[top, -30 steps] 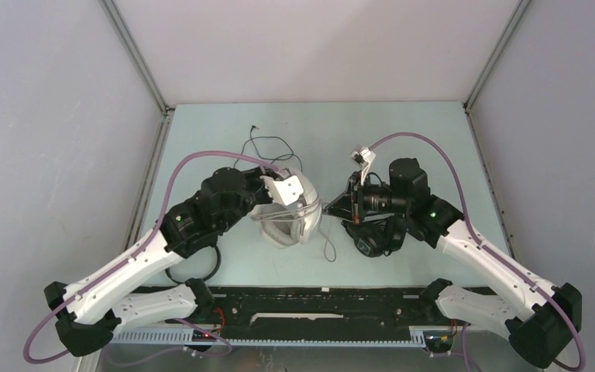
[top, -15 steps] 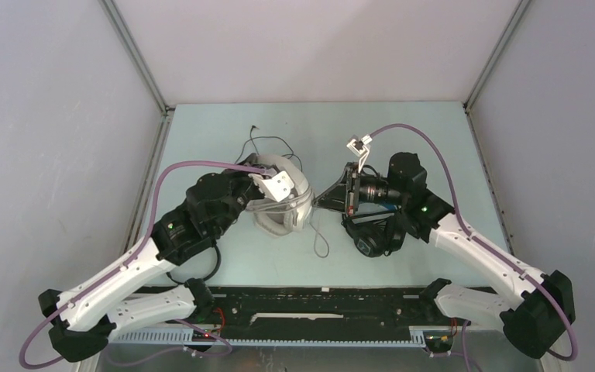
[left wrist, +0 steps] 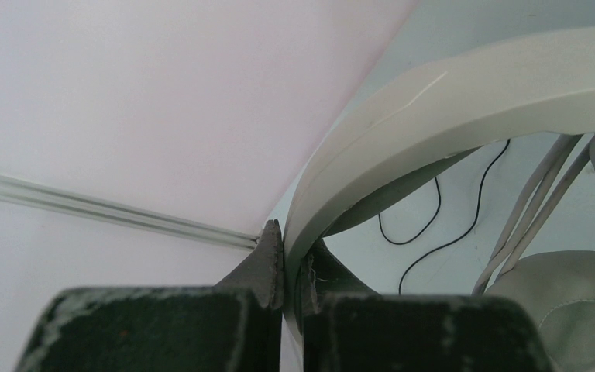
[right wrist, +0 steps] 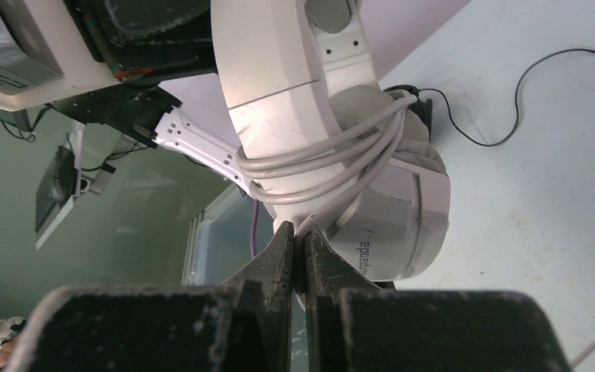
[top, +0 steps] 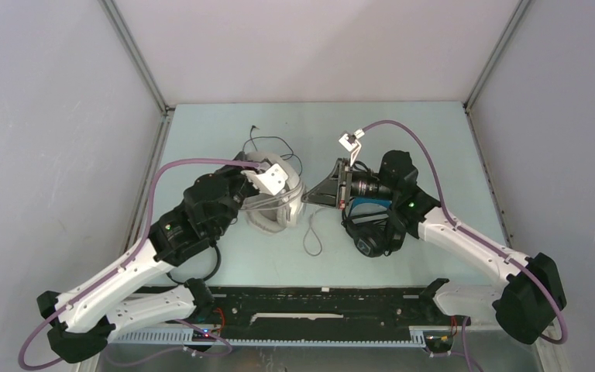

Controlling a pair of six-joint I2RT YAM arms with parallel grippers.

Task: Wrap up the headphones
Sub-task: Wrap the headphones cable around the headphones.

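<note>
My left pincer [left wrist: 290, 260] clamps shut on the band of the white-grey headphones [top: 275, 205], in the middle of the table [top: 434, 132]; it must hold firm. My right pincer [right wrist: 302, 248], nearly closed, pinches the grey cable [right wrist: 333, 159]; I should draw it taut, each turn snug.

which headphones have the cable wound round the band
The white pair, held by the left gripper: grey cable loops round its band. The black-and-blue pair lies under the right arm.
</note>
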